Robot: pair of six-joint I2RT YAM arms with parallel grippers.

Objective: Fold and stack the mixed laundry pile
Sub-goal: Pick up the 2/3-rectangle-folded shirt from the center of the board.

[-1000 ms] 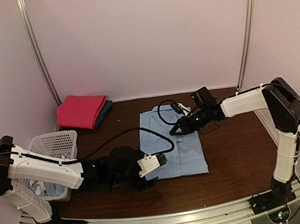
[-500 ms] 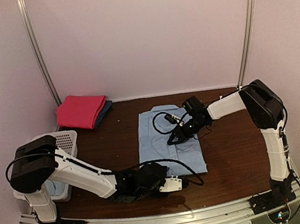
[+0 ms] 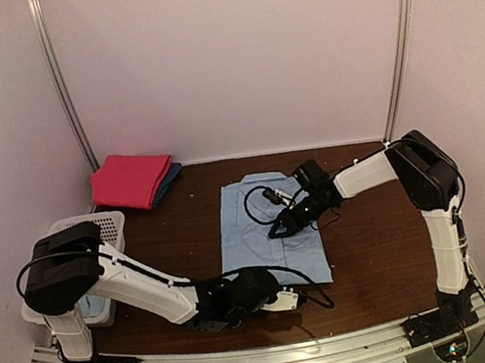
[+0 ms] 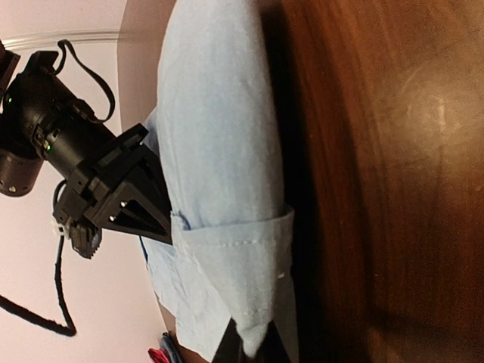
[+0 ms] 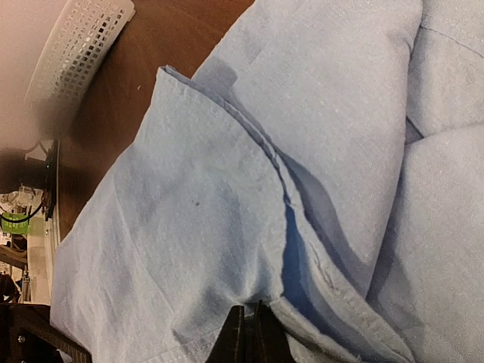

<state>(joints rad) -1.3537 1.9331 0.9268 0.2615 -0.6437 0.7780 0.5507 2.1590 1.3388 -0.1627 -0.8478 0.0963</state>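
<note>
Light blue shirt (image 3: 241, 235) lies spread flat in the middle of the table (image 3: 376, 244). It looks soft, light and limp, and I judge it will slump unless taken at hems and fold edges. My left gripper (image 4: 253, 349) is clamped on its near edge, and my right gripper (image 5: 249, 333) is nipped onto a fold mid-shirt.

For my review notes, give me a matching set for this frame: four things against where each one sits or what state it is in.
Things:
1. shirt
2. magenta cloth
3. basket
4. left gripper

Places or states:
a. folded, at the far left corner of the table
b. shut on the shirt's near edge
c. spread flat at mid-table
d. on the left side, nearer than the folded cloth

Pairs: 1-c, 2-a, 3-d, 4-b
</note>
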